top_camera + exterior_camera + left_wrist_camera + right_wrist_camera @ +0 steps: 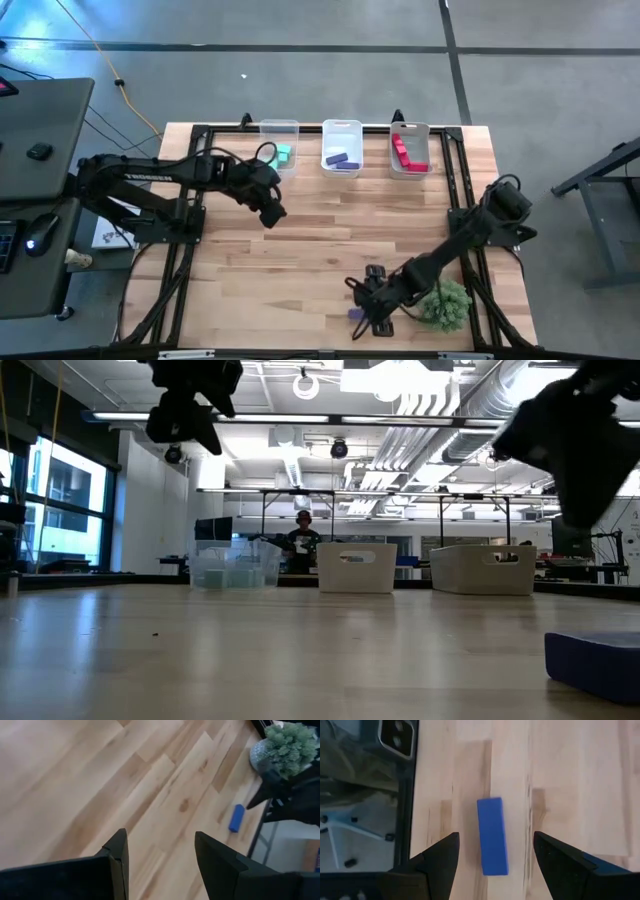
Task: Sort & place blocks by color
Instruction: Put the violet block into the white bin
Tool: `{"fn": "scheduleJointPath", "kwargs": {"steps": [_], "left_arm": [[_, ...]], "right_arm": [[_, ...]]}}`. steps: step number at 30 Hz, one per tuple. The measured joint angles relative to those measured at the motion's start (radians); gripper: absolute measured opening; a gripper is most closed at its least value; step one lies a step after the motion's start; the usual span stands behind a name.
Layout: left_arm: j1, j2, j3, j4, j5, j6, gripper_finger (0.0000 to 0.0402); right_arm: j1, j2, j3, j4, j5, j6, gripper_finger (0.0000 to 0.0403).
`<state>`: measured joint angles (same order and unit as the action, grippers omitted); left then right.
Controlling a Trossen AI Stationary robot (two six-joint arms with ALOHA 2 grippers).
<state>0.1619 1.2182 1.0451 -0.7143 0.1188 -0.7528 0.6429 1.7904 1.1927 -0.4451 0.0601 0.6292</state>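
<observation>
One purple-blue bar block [493, 836] lies flat on the wood near the table's front edge, also showing in the high view [356, 314] and the low view [595, 660]. My right gripper [496, 839] hovers over it, open, one finger on either side of the bar's long sides without touching. My left gripper [272, 212] hangs open above the table's left middle with nothing between its fingers [160, 834]. At the far edge, teal blocks [283, 153], purple blocks [340, 160] and red blocks [408, 152] lie in separate bins.
Three bins stand in a row at the far edge: left [279, 128], middle [342, 126], right [410, 128]. A fuzzy green plant ball [445, 303] sits close to the right of my right gripper. A black frame [460, 190] borders the table.
</observation>
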Motion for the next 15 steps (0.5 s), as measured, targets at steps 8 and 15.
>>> {"fn": "scheduleJointPath", "kwargs": {"steps": [8,15], "left_arm": [[-0.068,0.0,0.0,0.0,-0.001,-0.071,0.0142],[-0.114,0.001,0.0,0.0,-0.048,-0.101,0.0142]], "right_arm": [[0.035,0.064,0.0,0.002,0.017,0.0,0.0245],[0.051,0.089,0.0,0.002,0.059,0.0,0.0245]]}}
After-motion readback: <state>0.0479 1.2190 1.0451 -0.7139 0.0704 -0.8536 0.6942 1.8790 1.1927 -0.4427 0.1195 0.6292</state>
